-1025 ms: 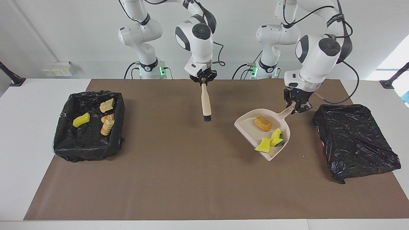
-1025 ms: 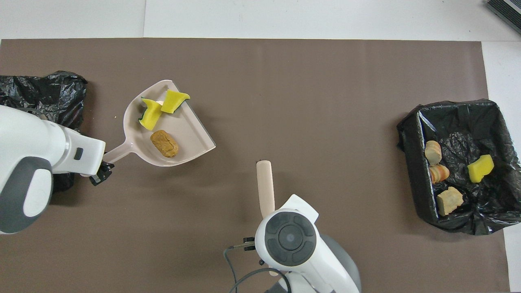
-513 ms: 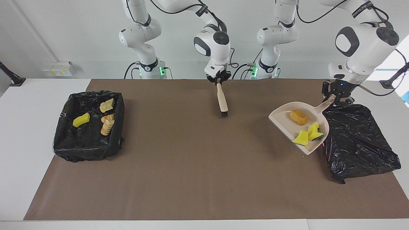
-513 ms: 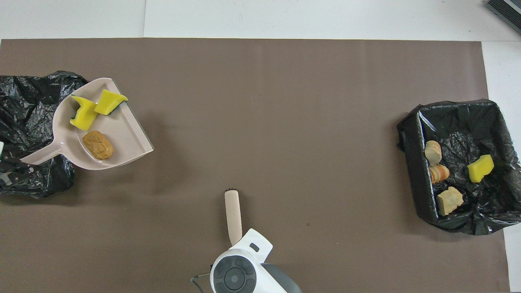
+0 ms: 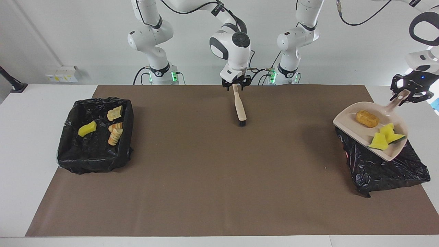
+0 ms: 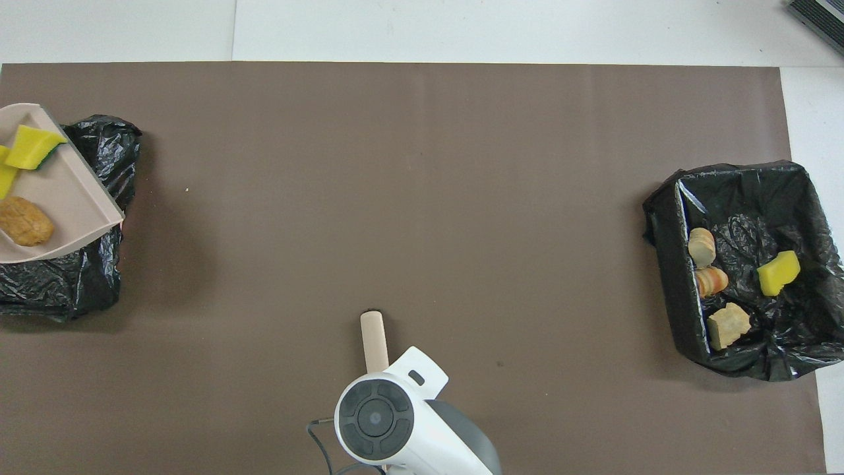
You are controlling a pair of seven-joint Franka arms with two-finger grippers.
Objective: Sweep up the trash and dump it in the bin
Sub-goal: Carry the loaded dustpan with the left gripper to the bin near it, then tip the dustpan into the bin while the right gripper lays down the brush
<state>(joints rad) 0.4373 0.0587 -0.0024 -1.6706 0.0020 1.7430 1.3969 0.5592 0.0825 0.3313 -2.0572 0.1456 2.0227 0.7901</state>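
A beige dustpan carrying yellow sponge pieces and a brown lump sits over a crumpled black bag, a brush handle pokes past the right arm, and scraps lie in the lined bin.

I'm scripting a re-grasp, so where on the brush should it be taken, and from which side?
Take the brush by the robot-side end of its pale handle, from above, closing across its narrow width. The handle is slim and straight, the black bristles point away from the robots, and the right end effector is at that end.
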